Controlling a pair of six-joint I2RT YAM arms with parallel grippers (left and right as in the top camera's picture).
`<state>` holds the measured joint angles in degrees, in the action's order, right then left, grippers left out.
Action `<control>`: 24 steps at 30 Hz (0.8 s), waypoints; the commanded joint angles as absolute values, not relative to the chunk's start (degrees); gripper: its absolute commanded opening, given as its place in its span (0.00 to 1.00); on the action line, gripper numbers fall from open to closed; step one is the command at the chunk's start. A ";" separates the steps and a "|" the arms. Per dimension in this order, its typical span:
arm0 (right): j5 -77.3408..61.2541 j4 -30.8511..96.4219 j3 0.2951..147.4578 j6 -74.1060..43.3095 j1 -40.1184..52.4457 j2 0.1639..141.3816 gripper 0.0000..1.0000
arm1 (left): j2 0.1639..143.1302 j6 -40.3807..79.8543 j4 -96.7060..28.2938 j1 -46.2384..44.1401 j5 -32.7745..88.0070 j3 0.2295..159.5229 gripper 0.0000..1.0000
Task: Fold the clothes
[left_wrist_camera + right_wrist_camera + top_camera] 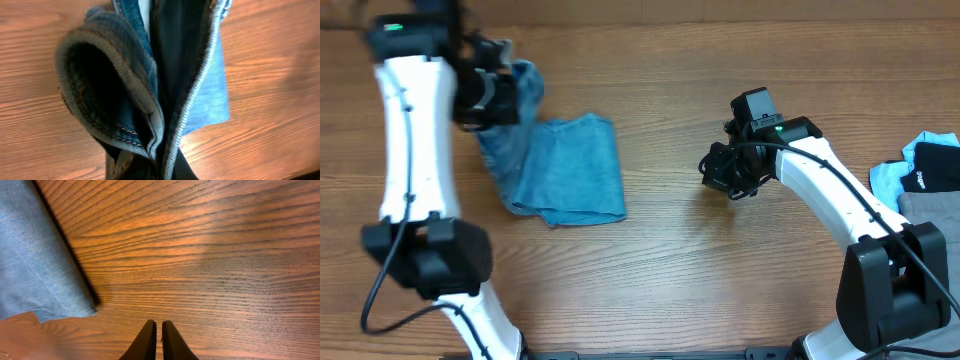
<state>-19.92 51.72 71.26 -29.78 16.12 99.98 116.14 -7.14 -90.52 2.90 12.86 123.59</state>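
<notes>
The light-blue denim jeans (570, 170) lie folded at the table's left, one end raised at the far left. My left gripper (498, 95) is shut on that raised end and holds it above the table. In the left wrist view the bunched denim (145, 95) with its hem and stitching hangs between the fingers (160, 167). My right gripper (725, 175) is shut and empty over bare wood, right of the jeans. In the right wrist view its fingertips (159, 330) are together, with the jeans' edge (35, 265) at the left.
A pile of other garments sits at the right edge: a pale-blue piece (890, 178), a black piece (932, 165) and a grey piece (930, 210). Wooden table surface (720, 270) lies between the jeans and the right arm.
</notes>
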 commanded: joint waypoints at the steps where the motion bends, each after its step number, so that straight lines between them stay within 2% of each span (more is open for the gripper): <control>1: -19.33 51.68 71.96 -29.80 16.01 99.77 0.09 | 120.27 -0.62 -89.71 -1.83 7.29 121.03 0.05; 6: -19.31 51.20 71.96 -29.82 16.01 99.77 0.09 | 125.23 2.79 -88.73 -7.42 11.94 120.97 0.04; 11: -19.31 51.13 71.96 -29.80 16.01 99.77 0.09 | 129.67 5.74 -88.05 -12.80 11.84 120.97 0.10; 12: -19.31 51.16 71.96 -29.80 16.01 99.77 0.09 | 130.47 6.20 -88.40 -13.58 11.86 120.97 0.14; 13: -19.31 51.18 71.96 -29.80 16.01 99.77 0.09 | 131.24 6.81 -88.88 -14.37 11.84 120.97 0.25; 14: -19.31 51.22 71.96 -29.80 16.01 99.77 0.09 | 131.83 7.40 -89.27 -14.90 11.81 120.97 0.31; 17: -19.31 51.22 71.96 -29.80 16.01 99.77 0.09 | 132.79 9.02 -89.89 -15.94 11.86 120.97 0.43; 19: -19.31 51.24 71.96 -29.80 16.01 99.77 0.10 | 132.55 9.96 -90.15 -16.12 12.34 121.01 0.47; 20: -19.31 51.31 71.96 -29.80 16.01 99.77 0.10 | 132.29 9.91 -90.17 -16.12 12.53 121.05 0.47; 24: -20.51 50.94 71.96 -25.93 16.08 99.77 0.15 | 130.82 9.65 -94.45 -15.20 14.70 124.27 0.34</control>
